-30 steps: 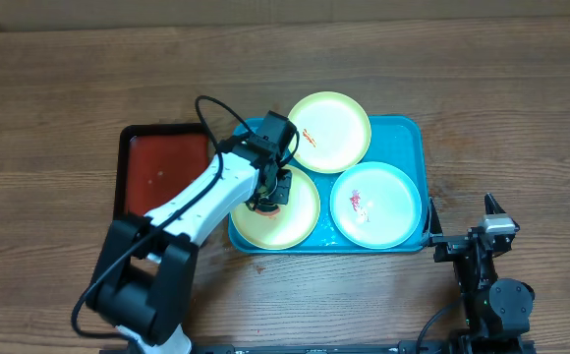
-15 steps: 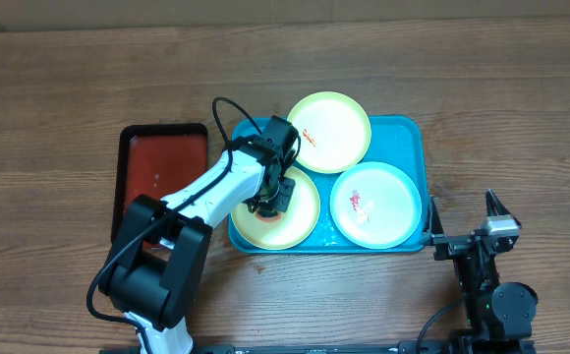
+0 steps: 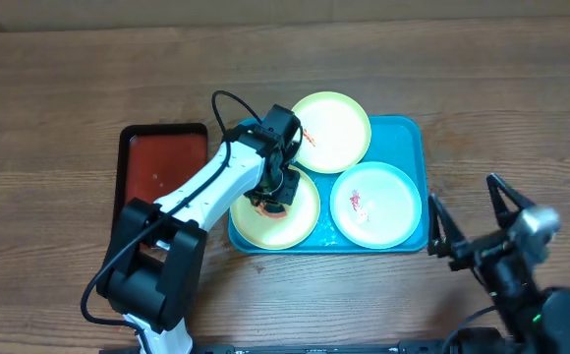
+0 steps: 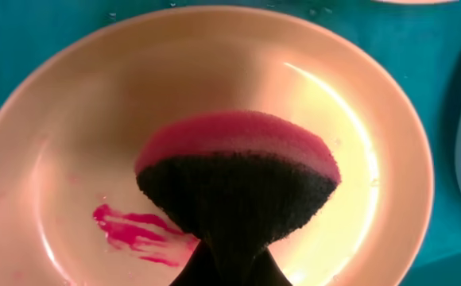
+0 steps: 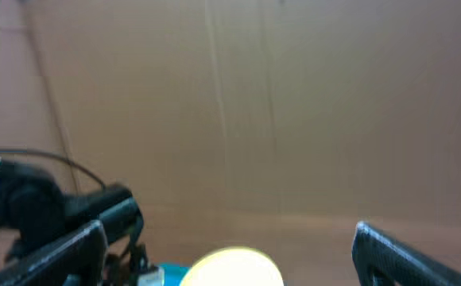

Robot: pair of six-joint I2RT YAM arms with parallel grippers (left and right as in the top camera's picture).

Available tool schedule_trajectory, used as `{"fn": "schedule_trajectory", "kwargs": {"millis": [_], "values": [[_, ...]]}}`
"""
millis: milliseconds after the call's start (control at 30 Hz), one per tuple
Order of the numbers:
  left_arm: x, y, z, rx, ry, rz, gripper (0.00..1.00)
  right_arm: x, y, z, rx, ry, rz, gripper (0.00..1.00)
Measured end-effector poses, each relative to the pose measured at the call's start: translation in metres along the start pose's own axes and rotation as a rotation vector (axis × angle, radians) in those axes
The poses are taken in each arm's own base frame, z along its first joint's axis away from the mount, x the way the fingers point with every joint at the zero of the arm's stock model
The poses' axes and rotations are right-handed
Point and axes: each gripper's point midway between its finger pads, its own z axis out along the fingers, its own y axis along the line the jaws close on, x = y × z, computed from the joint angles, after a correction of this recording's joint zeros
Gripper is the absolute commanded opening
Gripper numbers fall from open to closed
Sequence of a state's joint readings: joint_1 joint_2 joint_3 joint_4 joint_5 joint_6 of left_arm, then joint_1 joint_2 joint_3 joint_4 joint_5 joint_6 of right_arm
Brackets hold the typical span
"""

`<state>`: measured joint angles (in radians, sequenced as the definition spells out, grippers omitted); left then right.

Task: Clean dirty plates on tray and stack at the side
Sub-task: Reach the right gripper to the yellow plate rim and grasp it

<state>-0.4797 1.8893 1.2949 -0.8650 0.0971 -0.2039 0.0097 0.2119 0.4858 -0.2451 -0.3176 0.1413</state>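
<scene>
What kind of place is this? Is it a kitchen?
Probably a robot practice table, not a real kitchen: two robot arms stand at a brown wooden table, and three small round smeared plates sit in a large bright blue plastic tray.

A red tray point(image 3: 157, 162) with a black rim lies on the wooden tabletop point(image 3: 69, 79) — its long side runs away from the near edge, and its red floor is bare apart from a few pale specks. To the right of the red tray the left gripper holds a sponge point(image 4: 238, 187), pink on top and black beneath. Behind the red tray, along the far edge, stands a brown cardboard wall point(image 3: 265, 8) — creased in places.
</scene>
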Motion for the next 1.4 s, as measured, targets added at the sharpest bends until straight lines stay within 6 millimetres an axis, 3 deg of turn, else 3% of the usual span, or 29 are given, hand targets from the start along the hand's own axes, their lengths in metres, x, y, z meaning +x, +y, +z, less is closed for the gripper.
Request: {"fn": "schedule_trajectory", "kwargs": {"millis": [100,200,267,333,400,467,533,667,767,833,1000,1167,1400], "values": [[-0.002,0.009,-0.001,-0.010,-0.003,-0.054,0.04,-0.018,0.001,0.009,0.039,0.234,0.058,1.00],[-0.004,0.019,-0.002,-0.008,-0.005,-0.108,0.04,-0.035,0.007,0.037,-0.008,0.370,0.110,1.00],[-0.005,0.024,-0.002,-0.002,-0.006,-0.132,0.04,-0.028,0.015,0.055,-0.075,0.499,0.191,1.00],[-0.005,0.028,-0.003,0.001,-0.005,-0.153,0.04,-0.015,0.020,0.076,-0.155,0.582,0.263,0.75],[-0.005,0.030,-0.003,0.001,-0.004,-0.166,0.04,0.005,0.021,0.094,-0.202,0.665,0.327,0.75],[-0.005,0.030,-0.003,0.002,-0.001,-0.168,0.04,0.037,0.019,0.107,-0.196,0.784,0.383,0.94],[-0.004,0.029,-0.003,0.005,0.003,-0.167,0.04,0.080,0.020,0.109,-0.137,0.952,0.393,0.95],[-0.004,0.029,-0.003,0.009,0.003,-0.171,0.04,0.149,0.037,0.111,-0.019,1.227,0.256,0.76],[-0.004,0.029,-0.003,0.010,0.002,-0.171,0.04,0.182,0.053,0.124,0.014,1.308,0.130,0.65],[-0.004,0.029,-0.003,0.010,0.003,-0.171,0.04,0.201,0.059,0.133,0.029,1.320,0.062,0.49],[-0.003,0.029,-0.003,0.010,0.004,-0.171,0.04,0.228,0.059,0.146,0.023,1.339,0.010,0.43],[-0.003,0.029,-0.003,0.010,0.004,-0.171,0.04,0.261,0.071,0.141,-0.129,1.432,-0.016,0.43],[-0.004,0.029,-0.003,0.010,0.004,-0.171,0.04,0.280,0.077,0.138,-0.238,1.474,-0.054,0.42]]}}
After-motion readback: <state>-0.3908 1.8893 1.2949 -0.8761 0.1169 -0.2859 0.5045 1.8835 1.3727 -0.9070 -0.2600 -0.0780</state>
